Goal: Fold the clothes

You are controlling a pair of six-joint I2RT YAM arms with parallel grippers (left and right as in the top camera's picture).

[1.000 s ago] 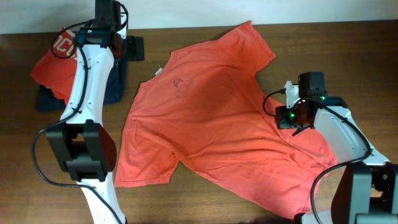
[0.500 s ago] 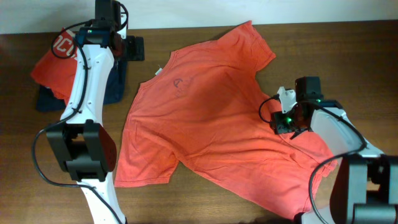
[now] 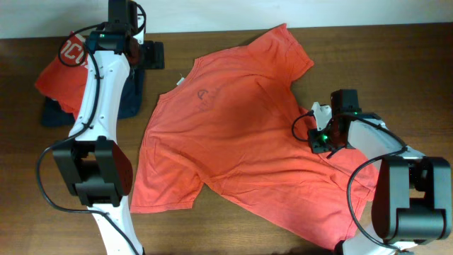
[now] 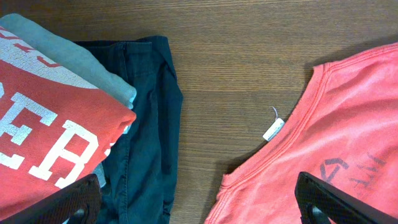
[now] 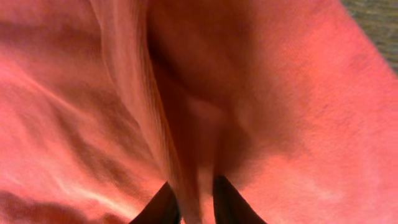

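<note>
My right pincer [image 3: 316, 134] is closing on a raised ridge of the coral-red short-sleeved cotton T-shirt [image 3: 233, 142], at the shirt's right-hand edge, right of centre in the overhead frame. In my right wrist view the two dark fingertips [image 5: 163, 205] stand close together with the fold of cloth between them. The shirt lies spread and rumpled across the middle of the brown wooden bench [image 3: 396, 64], neck toward the upper left. My left pincer [image 3: 151, 55] hangs released, jaws wide, at upper left, between the collar and a dark navy folded garment [image 4: 146, 124]. A folded red garment with white block letters [image 4: 43, 143] lies on that one. A small white tag [image 4: 272, 129] sticks out at the collar.
</note>
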